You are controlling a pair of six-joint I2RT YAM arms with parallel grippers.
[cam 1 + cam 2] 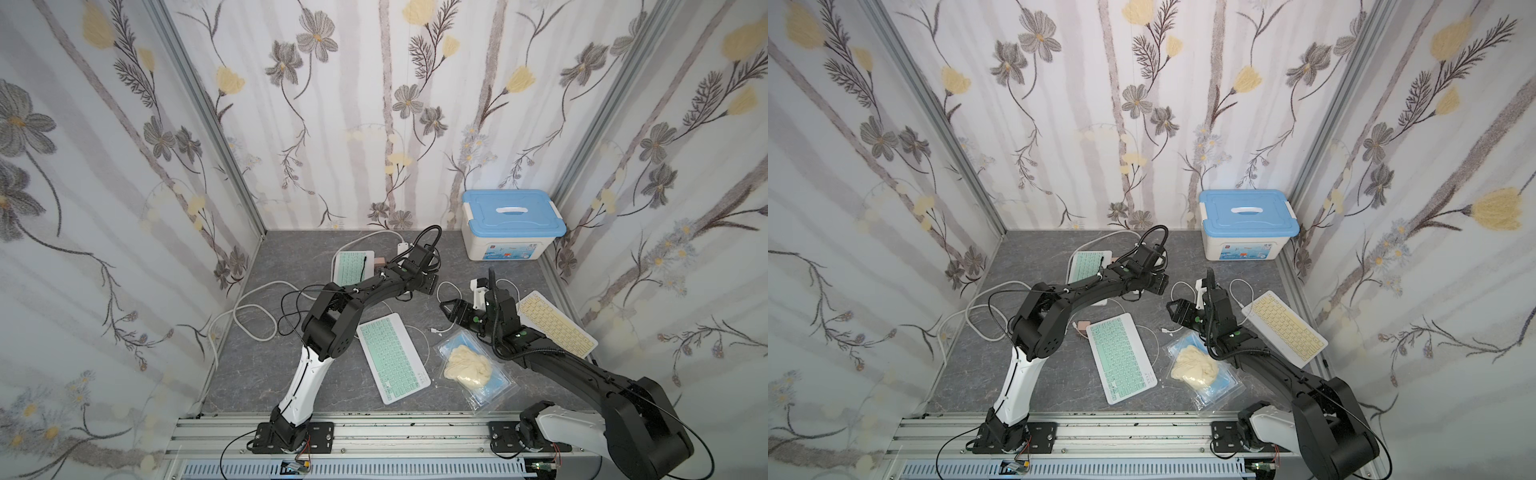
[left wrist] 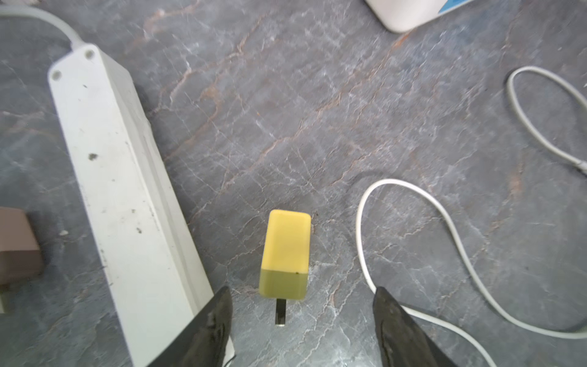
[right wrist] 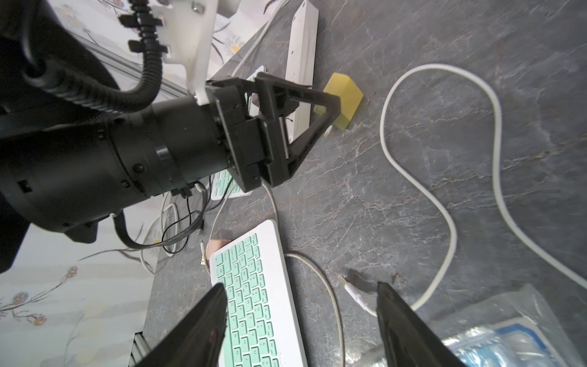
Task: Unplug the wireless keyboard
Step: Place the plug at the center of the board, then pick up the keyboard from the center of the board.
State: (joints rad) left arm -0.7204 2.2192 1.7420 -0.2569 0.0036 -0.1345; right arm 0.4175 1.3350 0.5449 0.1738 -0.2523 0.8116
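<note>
Spread wide, my left fingers [image 2: 212,327] grip nothing: the yellow charger [image 2: 287,251] lies just ahead between them, prong bare, apart from the white power strip [image 2: 127,203] beside one finger. My right fingers [image 3: 203,327] gape empty too, near a loose cable plug [image 3: 351,289], the cream-yellow wireless keyboard [image 1: 555,324] well behind them; I judge the unplugging done, and next I need to grip the charger with my left fingers and carry it toward the power strip without snagging the white cable [image 2: 413,222]
</note>
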